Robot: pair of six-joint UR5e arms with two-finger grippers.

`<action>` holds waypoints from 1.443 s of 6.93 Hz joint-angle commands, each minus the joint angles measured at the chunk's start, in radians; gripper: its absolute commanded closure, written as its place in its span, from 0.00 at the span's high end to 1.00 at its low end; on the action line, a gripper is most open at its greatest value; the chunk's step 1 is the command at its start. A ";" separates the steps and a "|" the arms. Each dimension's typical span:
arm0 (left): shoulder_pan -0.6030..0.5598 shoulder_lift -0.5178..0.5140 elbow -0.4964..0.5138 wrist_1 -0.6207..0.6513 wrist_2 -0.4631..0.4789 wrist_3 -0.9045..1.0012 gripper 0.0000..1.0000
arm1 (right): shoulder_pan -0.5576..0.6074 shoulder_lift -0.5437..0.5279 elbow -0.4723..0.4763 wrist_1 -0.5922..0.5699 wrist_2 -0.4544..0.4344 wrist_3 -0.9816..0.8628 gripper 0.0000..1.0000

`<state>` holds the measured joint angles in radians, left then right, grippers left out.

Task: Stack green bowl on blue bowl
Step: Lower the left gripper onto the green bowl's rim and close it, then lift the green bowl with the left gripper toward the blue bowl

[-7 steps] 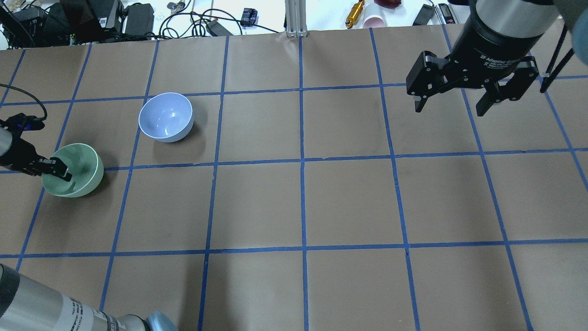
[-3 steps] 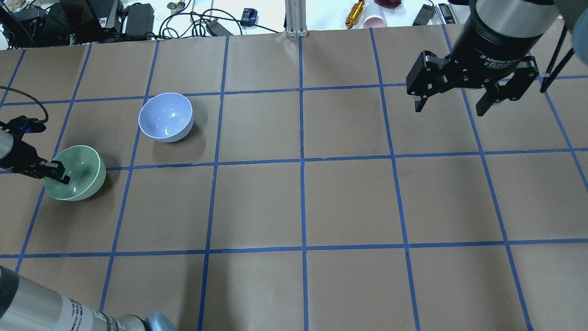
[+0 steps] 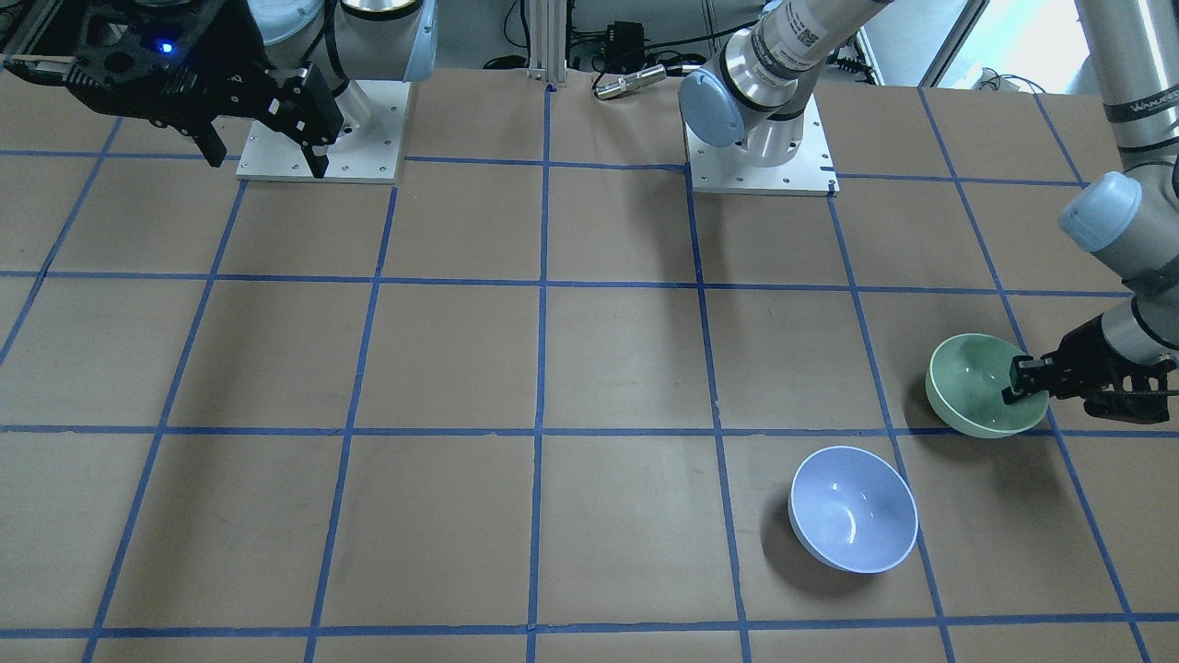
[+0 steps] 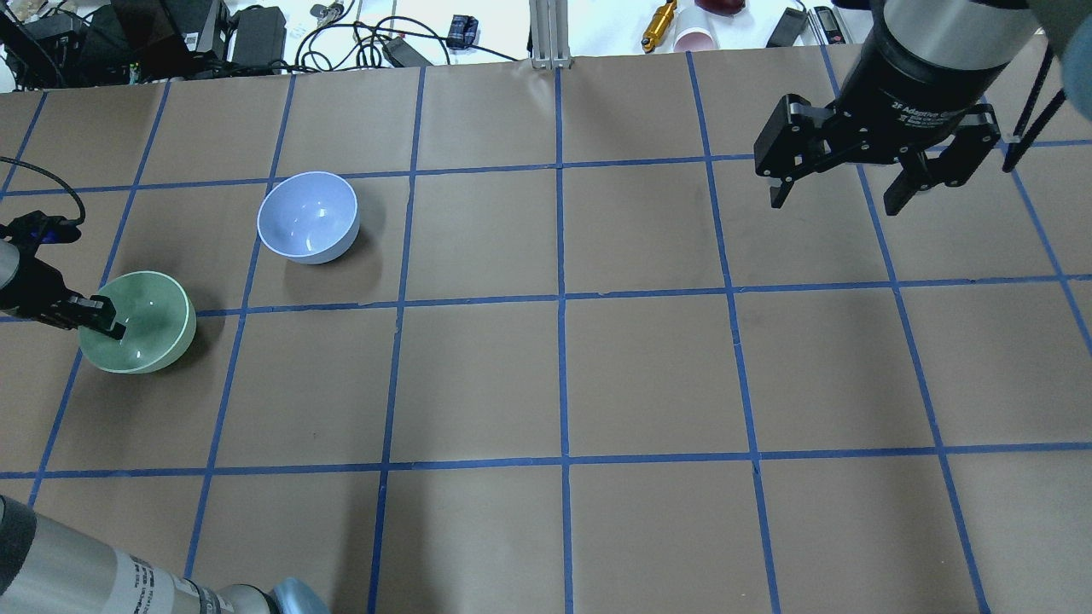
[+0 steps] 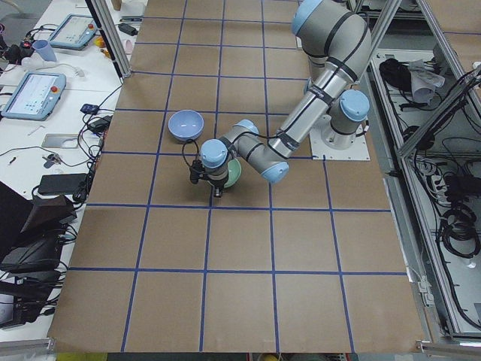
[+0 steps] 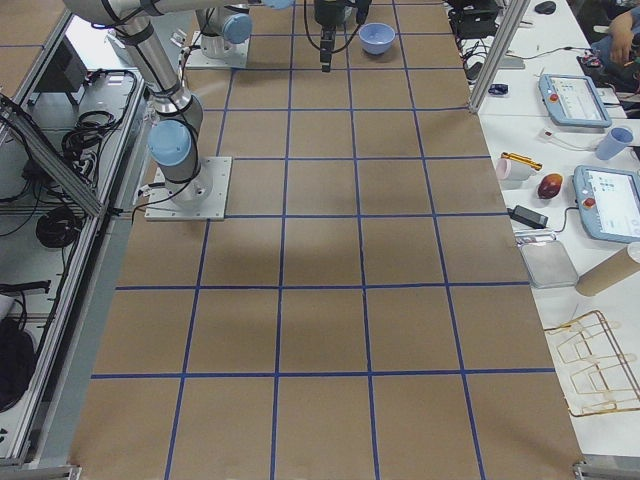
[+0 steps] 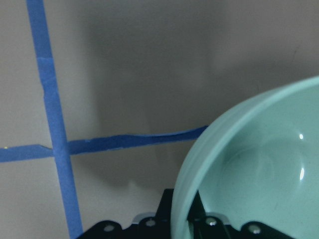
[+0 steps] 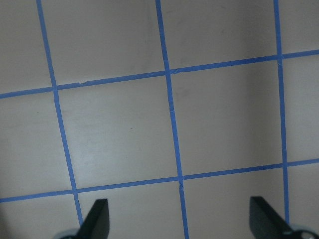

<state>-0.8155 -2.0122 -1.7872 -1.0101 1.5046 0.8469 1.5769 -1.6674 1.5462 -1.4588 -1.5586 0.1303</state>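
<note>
Green bowl (image 4: 141,328): lies at the far left of the overhead view, below and left of the blue bowl and apart from it; looks slightly tipped; hard to say whether quite clear of the desk.
Blue bowl (image 4: 307,217): stands upright and empty on the desk (image 4: 648,375), mouth up, in the upper left of the overhead view.
Left claw (image 4: 107,322): clenched on the green bowl's rim at its left side, one finger inside the wall and one outside; in the wrist view, rim runs between the fingers at the bottom of the frame.
Right claw (image 4: 836,203): released, fingers spread wide, hovering at the upper right of the overhead view, well apart from both bowls.
Step in hand: gripping the green bowl for the carry up and right across the frame.
Doing it well: hold the pinch firm, since a glossy thin rim may swivel; raise until the base clears the blue rim; level the bowl; centre over the blue mouth; lower straight; let go only once nested.
Risk: off-centre lowering could shove or tip the blue bowl.
</note>
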 commanded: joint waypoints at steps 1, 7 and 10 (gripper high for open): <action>0.001 0.012 0.018 -0.039 -0.004 0.000 0.00 | 0.000 0.000 0.000 0.000 -0.001 0.000 1.00; -0.002 0.052 0.162 -0.260 -0.117 -0.009 0.00 | 0.000 0.000 0.000 0.000 -0.001 0.000 1.00; -0.017 0.035 0.206 -0.347 -0.196 -0.041 0.00 | 0.000 0.000 0.000 0.000 0.000 0.000 1.00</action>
<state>-0.8260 -1.9710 -1.5878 -1.3429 1.3410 0.8246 1.5769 -1.6675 1.5463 -1.4588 -1.5594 0.1304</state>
